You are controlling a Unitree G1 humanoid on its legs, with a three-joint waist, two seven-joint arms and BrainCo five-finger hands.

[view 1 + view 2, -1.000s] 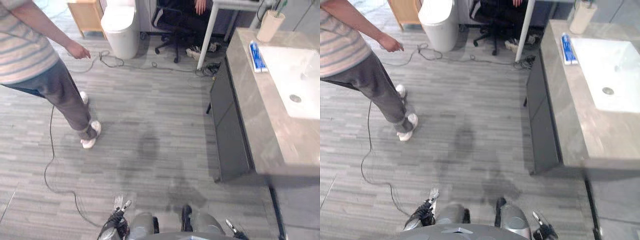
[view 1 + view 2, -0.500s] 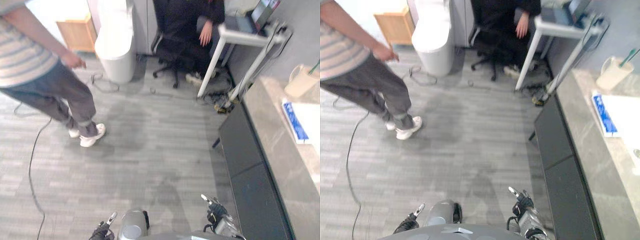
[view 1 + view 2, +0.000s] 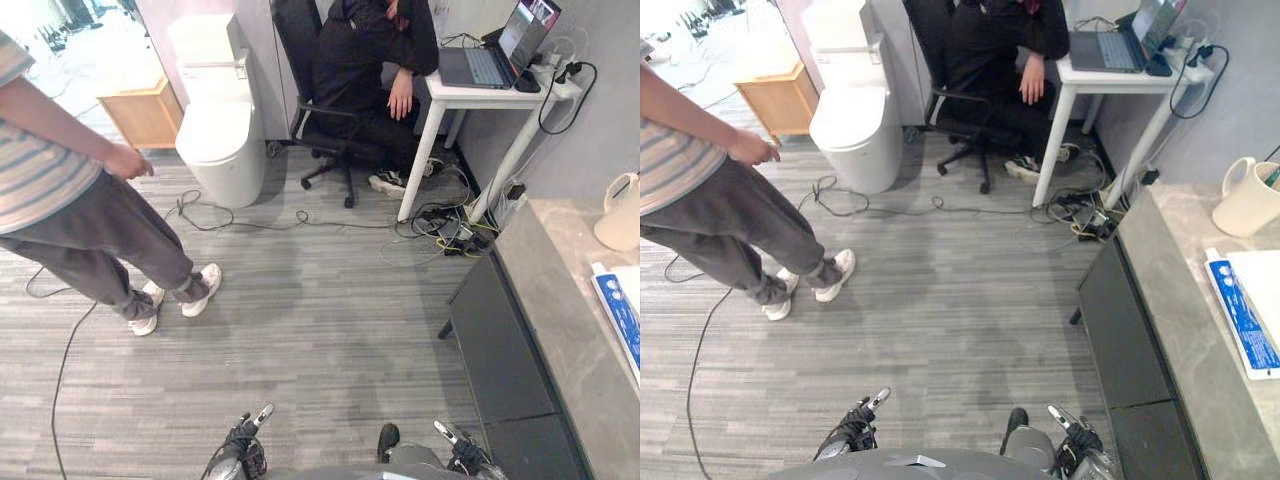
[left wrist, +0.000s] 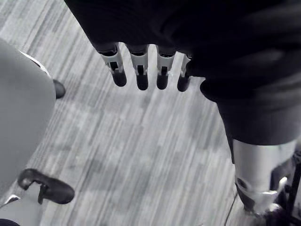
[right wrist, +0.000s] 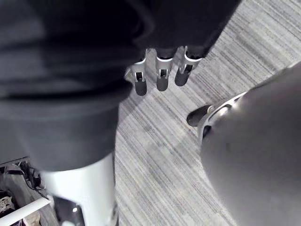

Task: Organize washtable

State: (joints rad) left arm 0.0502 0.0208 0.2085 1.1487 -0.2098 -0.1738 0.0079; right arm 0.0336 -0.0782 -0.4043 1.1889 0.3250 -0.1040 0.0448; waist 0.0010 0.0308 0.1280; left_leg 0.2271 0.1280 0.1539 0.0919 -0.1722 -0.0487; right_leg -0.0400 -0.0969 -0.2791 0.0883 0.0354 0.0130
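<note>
Dangling straight: left fingers (image 4: 141,71), right fingers (image 5: 162,76).

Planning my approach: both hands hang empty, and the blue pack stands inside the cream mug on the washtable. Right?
Not quite. The blue pack lies flat on the washtable, apart from the cream mug, as the right eye view shows. The left hand and right hand do hang empty.

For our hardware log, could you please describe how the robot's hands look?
The left hand and right hand match: slim silver fingers with rounded black tips, small dark slots along them, emerging from a dark cover over the hand's back and wrist.
</note>
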